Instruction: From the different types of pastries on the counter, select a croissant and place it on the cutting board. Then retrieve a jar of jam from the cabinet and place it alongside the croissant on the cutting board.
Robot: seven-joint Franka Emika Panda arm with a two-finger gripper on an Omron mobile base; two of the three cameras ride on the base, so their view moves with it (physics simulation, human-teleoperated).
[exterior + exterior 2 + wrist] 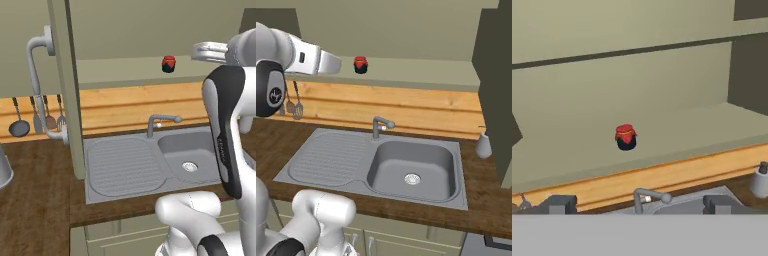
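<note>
A small jar of jam (168, 64) with a red lid and dark contents stands alone on the bottom shelf of the open cabinet above the sink. It shows in the right base view as the jar (360, 65) and in the hand view as the jar (626, 137), upright near the shelf's middle. My gripper (201, 51) is raised to shelf height in front of the cabinet, short of the jar and pointing at it. In the hand view the gripper (641, 205) is open, fingertips (559, 204) wide apart with nothing between them. The croissant and the cutting board are out of view.
Below the shelf lie a steel sink (456, 150) with a drainboard and a faucet (378, 125). An open cabinet door (65, 90) stands at the left, another door (496, 90) at the right. Hanging utensils (37, 117), a soap dispenser (483, 145) and a metal pot (2, 170) sit nearby.
</note>
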